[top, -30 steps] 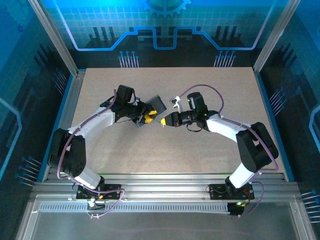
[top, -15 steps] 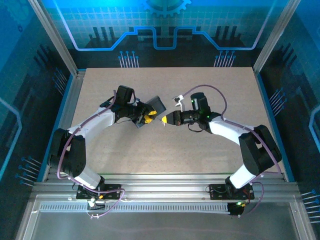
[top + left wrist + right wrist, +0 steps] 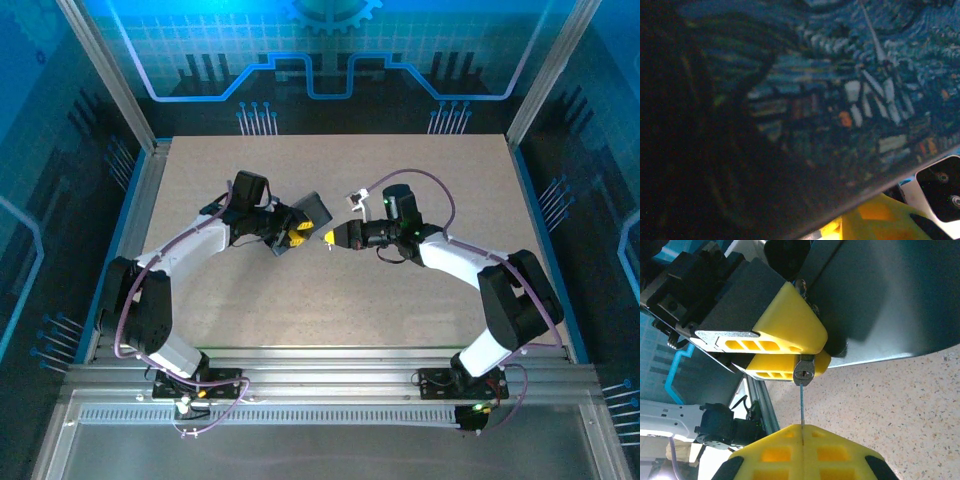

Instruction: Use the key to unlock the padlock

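The top view looks down from above and behind the arm bases over the whole speckled beige tabletop (image 3: 400,290). The left wrist view sits hard against the dark rectangular tin with blue-yellow swirl print (image 3: 850,95). The right wrist view faces left, close on that tin and the left hand (image 3: 820,351), both also seen from above

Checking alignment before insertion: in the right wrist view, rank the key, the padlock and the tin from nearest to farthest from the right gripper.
1. The key, pinched in the right gripper, pointing up.
2. The padlock, at the key's tip, in the left gripper.
3. The tin, behind the padlock, upper right.
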Tool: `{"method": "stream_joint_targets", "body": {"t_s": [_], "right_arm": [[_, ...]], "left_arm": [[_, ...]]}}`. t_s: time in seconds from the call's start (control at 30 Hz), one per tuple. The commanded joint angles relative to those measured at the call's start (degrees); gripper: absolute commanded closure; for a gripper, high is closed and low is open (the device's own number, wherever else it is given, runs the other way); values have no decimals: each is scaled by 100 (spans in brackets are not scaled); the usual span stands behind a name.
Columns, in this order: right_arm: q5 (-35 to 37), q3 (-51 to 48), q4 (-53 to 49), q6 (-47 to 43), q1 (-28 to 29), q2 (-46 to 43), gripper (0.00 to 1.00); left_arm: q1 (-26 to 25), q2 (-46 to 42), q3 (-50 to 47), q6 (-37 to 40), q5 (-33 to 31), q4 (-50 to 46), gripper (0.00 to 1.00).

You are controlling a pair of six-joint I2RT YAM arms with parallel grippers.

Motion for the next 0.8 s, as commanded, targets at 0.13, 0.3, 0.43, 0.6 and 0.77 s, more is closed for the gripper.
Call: {"method": "stream_joint_targets", "body": {"t_s": [0.13, 0.3, 0.43, 0.6, 0.77], "right_arm": [[-95, 115, 271, -2, 75, 102, 100], [-116, 186, 252, -6, 103, 169, 100], [-127, 199, 334, 42, 117, 223, 100], [-150, 168, 563, 183, 120, 267, 100], [-191, 101, 654, 227, 109, 250, 100]], "left_arm": [[24, -147, -12, -20, 201, 353, 90], [24, -159, -17, -43, 210, 387, 90], [25, -160, -30, -41, 223, 415, 90], [25, -170, -63, -31, 250, 434, 90], [33, -177, -69, -9, 248, 407, 90]]}}
